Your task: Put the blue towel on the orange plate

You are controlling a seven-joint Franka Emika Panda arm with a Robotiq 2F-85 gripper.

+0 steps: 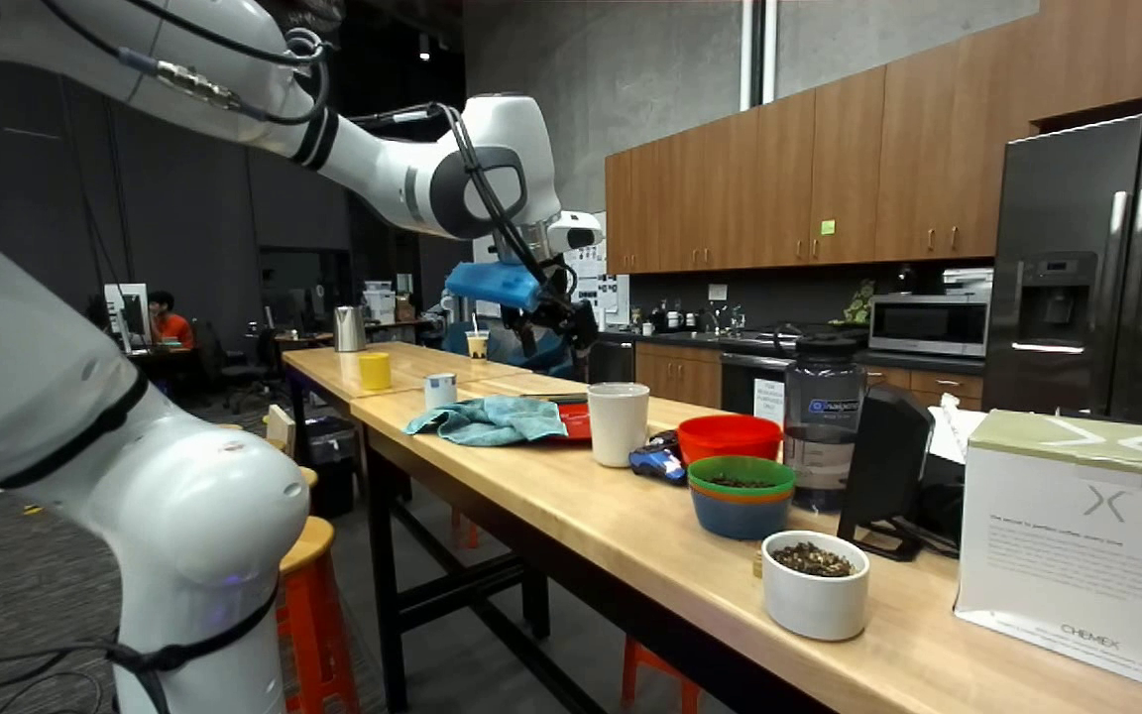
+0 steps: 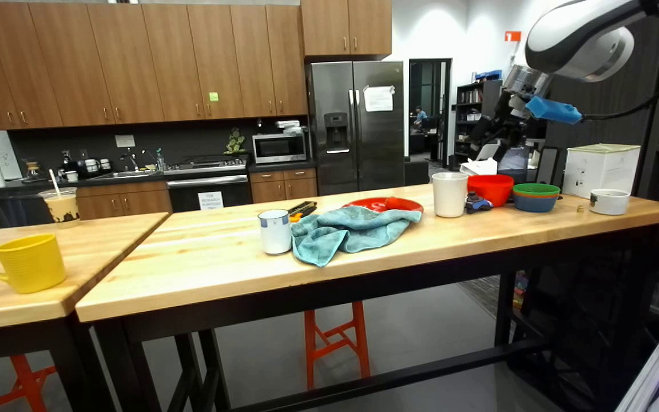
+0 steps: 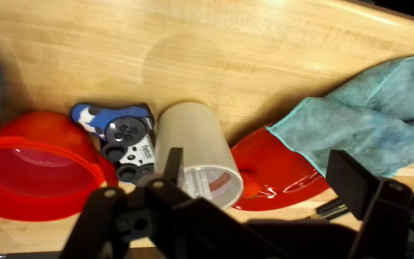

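Above the table (image 2: 192, 257) hangs the gripper (image 3: 257, 165), its fingers (image 3: 350, 183) wide apart, and both exterior views show it up in the air, well off whatever stands below. A blue block (image 1: 494, 285) sits just above it on the arm (image 1: 368, 174). In the wrist view one finger crosses in front of the cup (image 3: 192, 133), the other in front of the edge of the towel (image 3: 365, 133).

The towel lies rumpled on the table — one corner reaching over part of the plate (image 3: 279, 163), the rest bunched beside it. The plate is red, and a small orange-red thing (image 3: 250, 185) rests on it. Just beside the plate the cup stands upright. Between the cup and the red bowl (image 3: 38, 208) lies a controller (image 3: 126, 131), blue, white and black.

Near the red bowl is a stack of bowls (image 1: 742, 514), green on top, with dark bits (image 1: 740, 483) inside; in an exterior view a bottle (image 1: 822, 426) shows behind it. Farther along come the white bowl (image 1: 814, 610), also holding dark bits, and the box (image 1: 1067, 575). At the towel's other end stands a white mug (image 2: 276, 236) — so near that contact cannot be told. A black and orange tool (image 2: 303, 210) lies nearby, and the next table (image 2: 98, 234) holds a yellow mug (image 2: 35, 266) and a drink (image 2: 62, 207).
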